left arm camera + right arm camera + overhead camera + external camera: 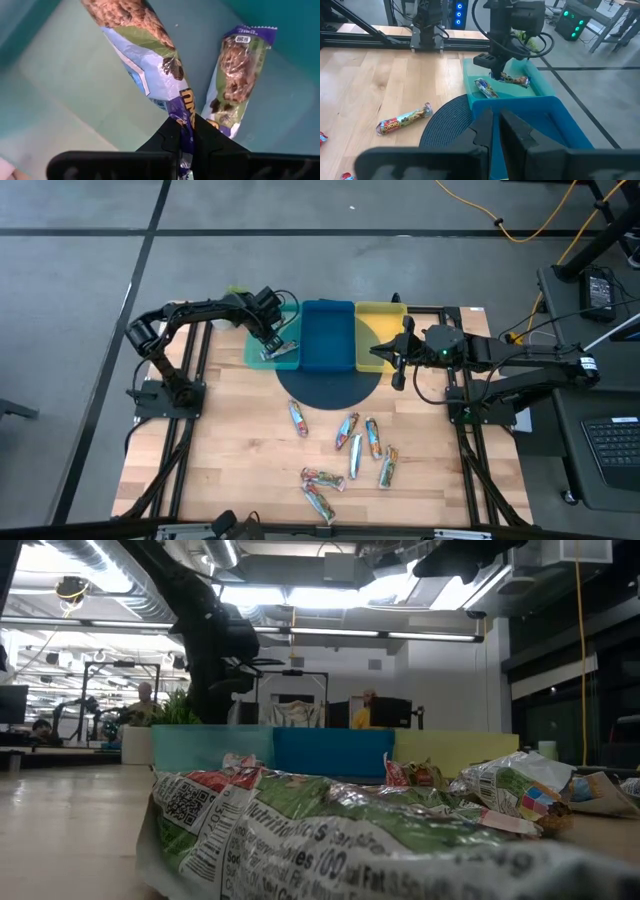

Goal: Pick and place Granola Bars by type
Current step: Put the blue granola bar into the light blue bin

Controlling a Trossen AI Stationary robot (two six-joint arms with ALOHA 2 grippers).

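Crinkled against the low camera lay a green-and-silver granola bar wrapper (300, 840), printed with a QR code and "100"; the rest of its lettering I could not read. My left jaws (268, 348) were clamped on the end of a purple-trimmed bar (150, 65), hanging it over the teal tray (255, 352), where a second bar of the same kind (237, 75) already lay. Its lettering by my fingers was too cut off to read. My right jaws (385, 352), nearly closed and empty, hovered over the yellow tray (380, 312), beside the blue tray (327, 330). In front of these trays sat a round dark mat (330, 388). Seven loose bars (350, 450) lay scattered on the wooden surface (230, 450), nearer the front. One multicoloured bar (405, 119) lay just off the mat's edge. A green plant (170, 708) stood behind the teal tray.
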